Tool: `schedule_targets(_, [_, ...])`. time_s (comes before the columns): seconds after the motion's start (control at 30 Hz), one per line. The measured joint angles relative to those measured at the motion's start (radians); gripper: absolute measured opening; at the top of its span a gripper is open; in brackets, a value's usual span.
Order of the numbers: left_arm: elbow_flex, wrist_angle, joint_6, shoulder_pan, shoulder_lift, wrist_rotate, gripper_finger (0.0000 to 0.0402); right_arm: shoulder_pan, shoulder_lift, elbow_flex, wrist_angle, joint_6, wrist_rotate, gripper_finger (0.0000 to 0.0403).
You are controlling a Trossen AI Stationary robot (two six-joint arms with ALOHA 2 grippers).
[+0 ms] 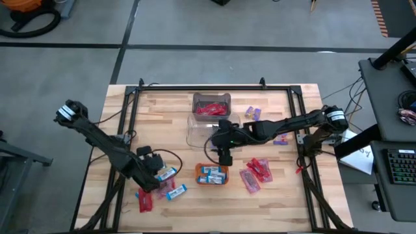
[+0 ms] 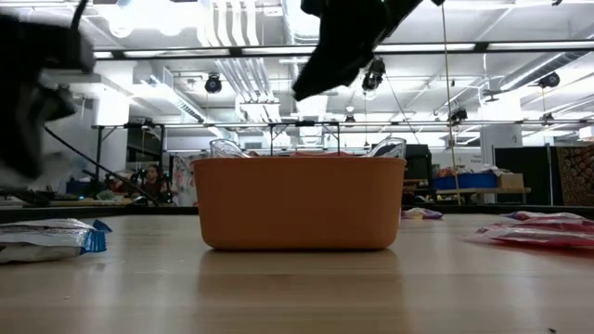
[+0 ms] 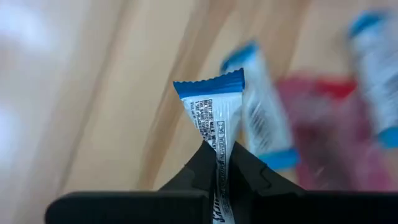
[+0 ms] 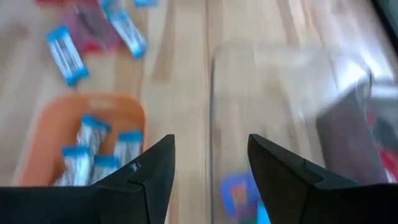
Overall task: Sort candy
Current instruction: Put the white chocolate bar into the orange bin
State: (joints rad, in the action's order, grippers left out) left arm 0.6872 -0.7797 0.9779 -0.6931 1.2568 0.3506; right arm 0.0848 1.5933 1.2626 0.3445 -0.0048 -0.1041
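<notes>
Near the worktop's front-left corner, the left gripper [image 3: 217, 163] had pinched a blue-and-white bar [image 3: 214, 118] by one end, its length pointing away from the fingers. The orange tray [image 1: 223, 180] lay toward the front edge's middle, nearer the open-jawed right gripper [image 1: 225, 156].

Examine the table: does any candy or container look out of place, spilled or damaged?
Nothing stands out. Unsorted red packets lie loose on the table; the left gripper pinches a blue-and-white bar.

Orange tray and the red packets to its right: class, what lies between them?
Only bare wood between the orange tray and the red packets, as the high view shows.
</notes>
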Motion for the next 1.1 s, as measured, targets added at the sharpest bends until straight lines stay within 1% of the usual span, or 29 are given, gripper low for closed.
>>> schedule_targets(0.07, [0.0, 0.059, -0.07, 0.006, -0.059, 0.075, 0.0003, 0.003, -0.002, -0.044, -0.12, -0.035, 0.0, 0.0194])
schedule_targets(0.13, [0.0, 0.162, -0.175, 0.019, -0.117, 0.162, 0.0004, 0.003, 0.0, -0.081, -0.24, -0.055, 0.009, 0.0194])
schedule_targets(0.23, [0.002, 0.371, -0.411, 0.044, -0.187, 0.26, 0.0004, 0.003, 0.009, -0.13, -0.451, -0.068, 0.035, 0.0194])
schedule_targets(0.3, [0.003, 0.497, -0.581, 0.059, -0.208, 0.324, 0.0004, 0.004, 0.01, -0.172, -0.612, -0.083, 0.047, 0.0194])
schedule_targets(0.4, [0.004, 0.593, -0.782, 0.078, -0.218, 0.384, 0.0004, 0.009, 0.01, -0.238, -0.865, -0.113, 0.059, 0.0194])
schedule_targets(0.47, [0.004, 0.614, -0.858, 0.096, -0.215, 0.422, 0.0004, 0.012, 0.01, -0.275, -1.008, -0.12, 0.067, 0.0194])
schedule_targets(0.6, [0.004, 0.705, -0.928, 0.148, -0.183, 0.538, 0.0004, 0.012, 0.029, -0.303, -1.204, -0.106, 0.101, 0.0194])
schedule_targets(0.67, [0.004, 0.781, -0.945, 0.179, -0.151, 0.593, 0.0004, 0.012, 0.049, -0.303, -1.255, -0.075, 0.083, 0.0194])
schedule_targets(0.77, [0.004, 0.888, -0.962, 0.232, -0.09, 0.646, 0.0004, 0.012, 0.077, -0.278, -1.258, -0.048, -0.048, 0.0194])
schedule_targets(0.87, [0.004, 0.959, -0.982, 0.28, -0.023, 0.656, 0.0004, 0.013, 0.11, -0.249, -1.264, -0.047, -0.17, 0.0194])
schedule_targets(0.97, [0.004, 0.989, -0.981, 0.315, 0.035, 0.66, 0.0004, 0.013, 0.134, -0.229, -1.241, -0.016, -0.238, 0.0194])
schedule_targets(1.1, [0.004, 1.032, -0.968, 0.341, 0.081, 0.664, 0.0004, 0.013, 0.141, -0.197, -1.145, 0.036, -0.335, 0.0194])
